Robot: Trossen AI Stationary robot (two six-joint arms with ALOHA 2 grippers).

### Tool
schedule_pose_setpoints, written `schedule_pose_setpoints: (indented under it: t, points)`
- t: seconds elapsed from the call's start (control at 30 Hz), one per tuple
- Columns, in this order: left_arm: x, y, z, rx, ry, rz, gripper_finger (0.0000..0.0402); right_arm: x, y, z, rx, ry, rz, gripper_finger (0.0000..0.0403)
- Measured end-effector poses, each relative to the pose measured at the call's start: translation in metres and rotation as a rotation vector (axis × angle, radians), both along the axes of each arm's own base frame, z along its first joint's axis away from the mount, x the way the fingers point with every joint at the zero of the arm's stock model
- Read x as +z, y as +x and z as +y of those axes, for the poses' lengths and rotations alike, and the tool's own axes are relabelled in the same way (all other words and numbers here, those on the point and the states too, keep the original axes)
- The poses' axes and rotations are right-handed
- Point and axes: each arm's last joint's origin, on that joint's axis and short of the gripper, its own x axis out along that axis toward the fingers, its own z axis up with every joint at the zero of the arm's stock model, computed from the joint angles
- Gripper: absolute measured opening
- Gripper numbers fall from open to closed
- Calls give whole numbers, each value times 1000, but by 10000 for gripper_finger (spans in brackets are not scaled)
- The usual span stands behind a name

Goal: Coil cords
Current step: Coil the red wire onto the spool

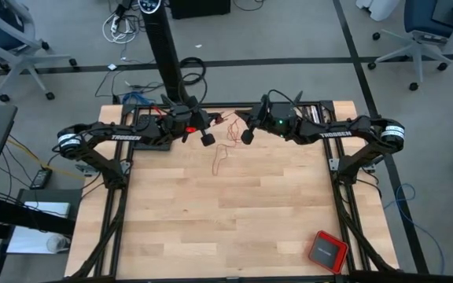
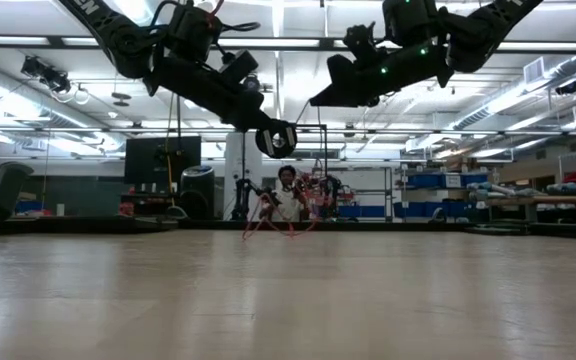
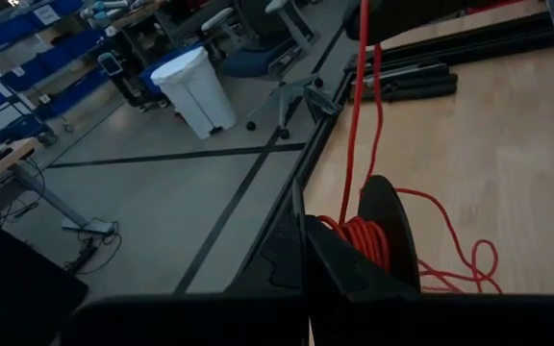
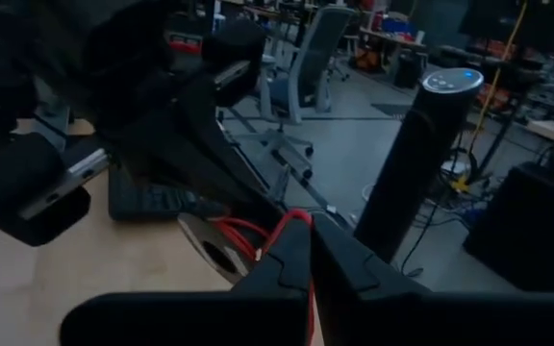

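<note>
Red, thin and limp, the cord (image 1: 225, 145) hangs between both pinching end effectors, left (image 1: 208, 139) and right (image 1: 246, 136), best regrasped near its coiled bundle.

floor: grey (image 1: 289, 79) | office chairs (image 1: 427, 31) | white bin (image 3: 198, 88)

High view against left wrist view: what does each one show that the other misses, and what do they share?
Only the high view shows both arms raised over the table's far edge, the left claw and right claw close together, and a red square box near the table's near right corner.

Only the left wrist view shows red cord wound in tight turns right at the left claw's shut fingers, plus a white bin on the floor.

Both show loose red loops of the cord lying on the wooden table.
</note>
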Motion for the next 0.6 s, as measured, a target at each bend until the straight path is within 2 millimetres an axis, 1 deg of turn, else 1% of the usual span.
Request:
schedule_pose_setpoints:
  t: [0.13, 0.23, 0.33, 0.4, 0.5, 0.6]
  points:
    - [0, 0, 0, 2, -4, -9, 0, 1, 1, 2, 35, 5, -19, 0]
    - [3, 1, 0, 6, -12, -40, 0, 3, 3, 4, 83, 37, -70, 0]
    - [7, 2, 1, 32, -76, -157, 0, -1, 11, 7, 146, 57, -126, 0]
    - [10, 3, 1, 46, -118, -229, 0, -8, 17, 9, 170, 61, -128, 0]
    - [11, 3, 1, 54, -156, -274, 0, -16, 22, 11, 188, 58, -119, 0]
    - [13, 3, 1, 67, -218, -338, 0, -16, 25, 12, 211, 53, -130, 0]
